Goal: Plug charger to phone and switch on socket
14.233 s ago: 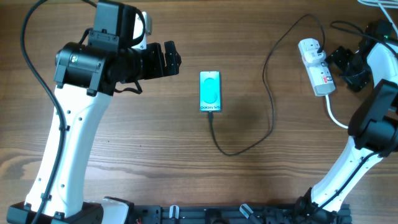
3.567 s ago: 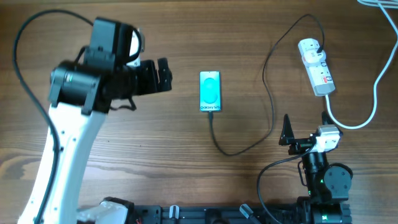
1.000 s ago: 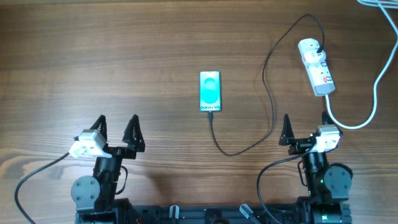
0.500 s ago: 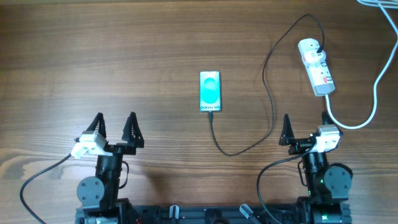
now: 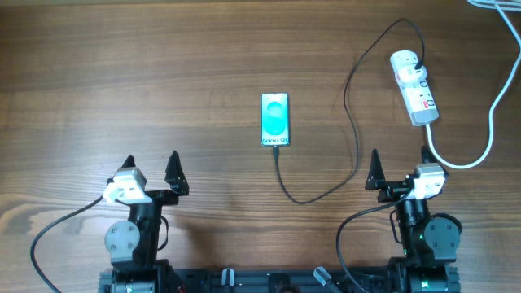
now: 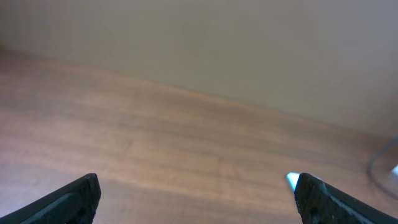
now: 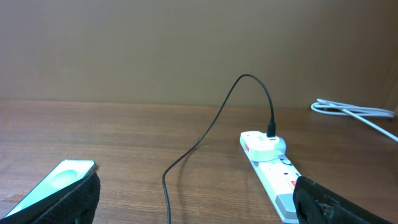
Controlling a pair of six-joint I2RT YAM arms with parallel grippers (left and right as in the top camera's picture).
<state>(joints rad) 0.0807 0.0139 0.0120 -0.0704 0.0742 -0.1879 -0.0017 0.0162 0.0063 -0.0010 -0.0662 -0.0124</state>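
Note:
The phone (image 5: 275,119) lies flat mid-table with its cyan screen up; it also shows at the lower left of the right wrist view (image 7: 53,182). The charger's black cable (image 5: 352,122) runs from the phone's near edge in a loop to its white plug head (image 5: 404,61), seated in the white socket strip (image 5: 415,96) at the far right; the cable (image 7: 205,134) and socket (image 7: 273,168) also show in the right wrist view. My left gripper (image 5: 151,168) is open and empty at the front left. My right gripper (image 5: 399,167) is open and empty at the front right, near the socket's end.
The socket's thick white cord (image 5: 480,138) loops round to a coil at the far right corner of the table. A plain wall rises behind the table's far edge (image 7: 155,102).
The left arm has swung back from beside the phone and folded down at the front left. The right arm withdrew from the socket earlier and has stayed still since.

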